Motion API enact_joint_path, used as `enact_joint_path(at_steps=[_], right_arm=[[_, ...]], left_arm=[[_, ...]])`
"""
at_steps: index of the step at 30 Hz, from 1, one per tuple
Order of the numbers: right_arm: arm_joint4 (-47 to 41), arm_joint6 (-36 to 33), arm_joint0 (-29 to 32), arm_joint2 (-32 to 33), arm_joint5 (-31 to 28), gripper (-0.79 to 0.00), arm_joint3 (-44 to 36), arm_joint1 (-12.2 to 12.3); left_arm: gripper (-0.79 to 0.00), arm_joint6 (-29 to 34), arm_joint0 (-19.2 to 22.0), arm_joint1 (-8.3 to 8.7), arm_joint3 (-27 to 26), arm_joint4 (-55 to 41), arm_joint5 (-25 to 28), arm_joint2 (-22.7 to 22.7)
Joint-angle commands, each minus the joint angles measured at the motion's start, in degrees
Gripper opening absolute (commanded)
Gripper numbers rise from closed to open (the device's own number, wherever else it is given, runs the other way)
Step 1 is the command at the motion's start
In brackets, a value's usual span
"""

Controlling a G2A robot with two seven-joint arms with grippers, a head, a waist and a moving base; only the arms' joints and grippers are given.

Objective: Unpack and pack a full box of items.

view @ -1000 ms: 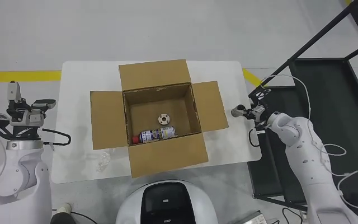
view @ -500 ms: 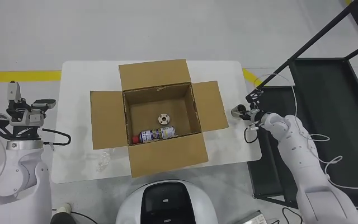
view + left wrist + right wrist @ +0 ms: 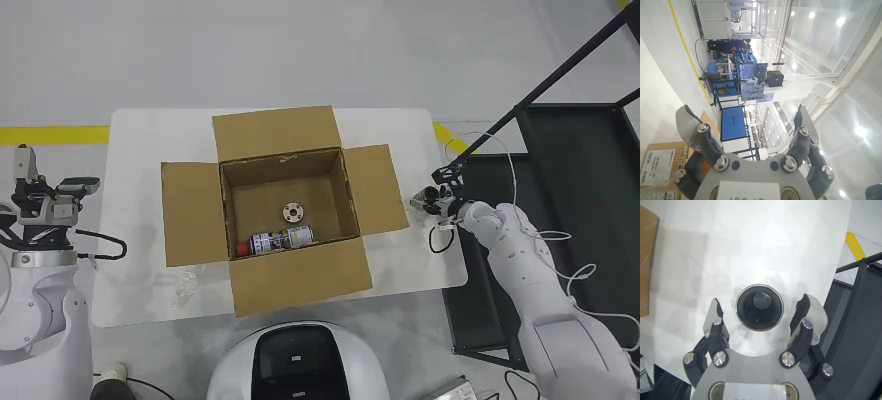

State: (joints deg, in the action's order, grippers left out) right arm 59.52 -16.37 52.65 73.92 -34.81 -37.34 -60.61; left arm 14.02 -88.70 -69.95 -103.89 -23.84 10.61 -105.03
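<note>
Here, right pincer (image 3: 760, 299) wide around cylinder (image 3: 759, 311).

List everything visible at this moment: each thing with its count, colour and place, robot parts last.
table: 1, white, in front of the robot
cardboard box: 1, brown, flaps open, mid-table
can: 1, white label with a red end, lying in the box by its near wall
ring: 1, tan, flat on the box floor
plastic wrap: 1, clear, on the table by the box's near corner
black cylinder: 1, upright on the table beyond the box's side flap
rack: 1, black, beside the table
left gripper: open, pointing up, off the table
right gripper: open, its fingers either side of the black cylinder, apart from it
</note>
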Motion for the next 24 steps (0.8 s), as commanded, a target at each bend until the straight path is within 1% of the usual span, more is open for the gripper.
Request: enact_joint_path(at_steps=[1, 5, 8, 12, 16, 18, 20, 24], right_arm=[[0.2, 0.7, -0.3, -0.1, -0.2, -0.785, 0.4, 0.0], [0.6, 1.7, -0.6, -0.3, -0.6, -0.785, 0.8, 0.0], [-0.7, 3.1, -0.6, 0.5, -1.2, -0.785, 0.3, 0.2], [-1.4, 4.0, 0.7, 2.4, -2.3, -0.785, -4.0, 1.1], [-1.4, 4.1, 4.2, 5.9, -2.9, -0.785, -13.6, 2.5], [-2.7, 4.4, 7.0, 8.3, -3.9, -0.785, -19.8, 3.2], [-2.0, 4.0, 9.9, 10.4, -4.4, -0.785, -26.6, 3.9], [-2.3, 3.5, 15.0, 13.6, -4.3, -0.785, -38.8, 4.6]], left_arm=[[0.000, 0.0, 0.0, 0.00, 0.0, 0.0, 0.0, 0.0], [0.000, 0.0, 0.0, 0.00, 0.0, 0.0, 0.0, 0.0], [0.000, 0.0, 0.0, 0.00, 0.0, 0.0, 0.0, 0.0], [0.000, 0.0, 0.0, 0.00, 0.0, 0.0, 0.0, 0.0], [0.000, 0.0, 0.0, 0.00, 0.0, 0.0, 0.0, 0.0], [0.000, 0.0, 0.0, 0.00, 0.0, 0.0, 0.0, 0.0], [0.000, 0.0, 0.0, 0.00, 0.0, 0.0, 0.0, 0.0], [0.000, 0.0, 0.0, 0.00, 0.0, 0.0, 0.0, 0.0]])
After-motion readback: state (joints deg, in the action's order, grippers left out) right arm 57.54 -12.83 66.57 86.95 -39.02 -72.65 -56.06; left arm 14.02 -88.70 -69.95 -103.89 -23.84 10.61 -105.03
